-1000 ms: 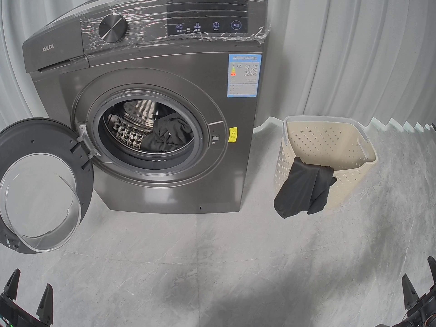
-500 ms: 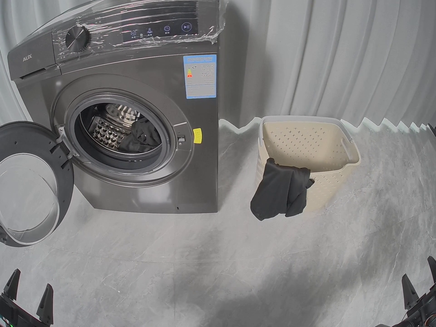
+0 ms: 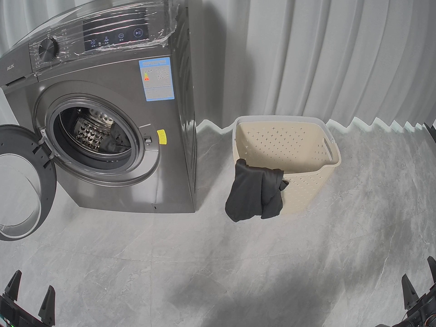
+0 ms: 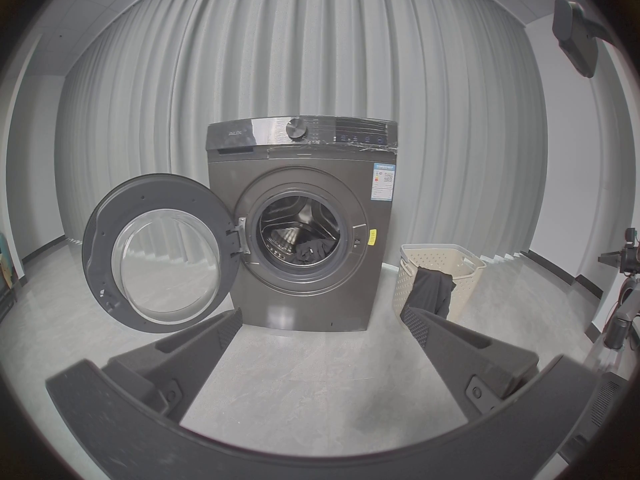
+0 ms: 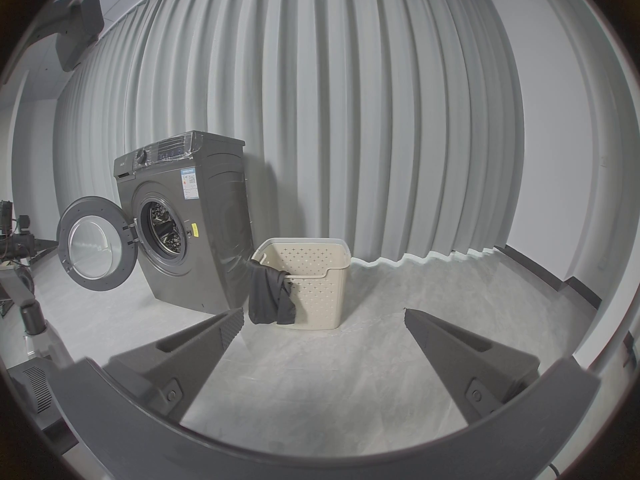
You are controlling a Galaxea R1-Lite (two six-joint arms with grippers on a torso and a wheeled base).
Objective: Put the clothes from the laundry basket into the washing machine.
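Note:
A grey washing machine (image 3: 113, 114) stands at the left with its round door (image 3: 22, 182) swung open. A dark garment (image 3: 116, 144) lies inside the drum. To its right sits a cream laundry basket (image 3: 281, 120), with a black garment (image 3: 254, 191) draped over its near rim and hanging down to the floor. My left gripper (image 3: 32, 281) is low at the near left, open and holding nothing. My right gripper (image 3: 418, 269) is low at the near right, also open, well short of the basket. The left wrist view faces the machine (image 4: 300, 221). The right wrist view faces the basket (image 5: 313, 275).
Pleated white curtains (image 3: 318, 46) run behind the machine and basket. Bare grey floor (image 3: 227, 269) lies between me and both. The open door juts out into the left side of the floor.
The whole head picture has shifted: machine and basket now sit further left in it, so the camera has turned right. Both grippers stay open in the same corners.

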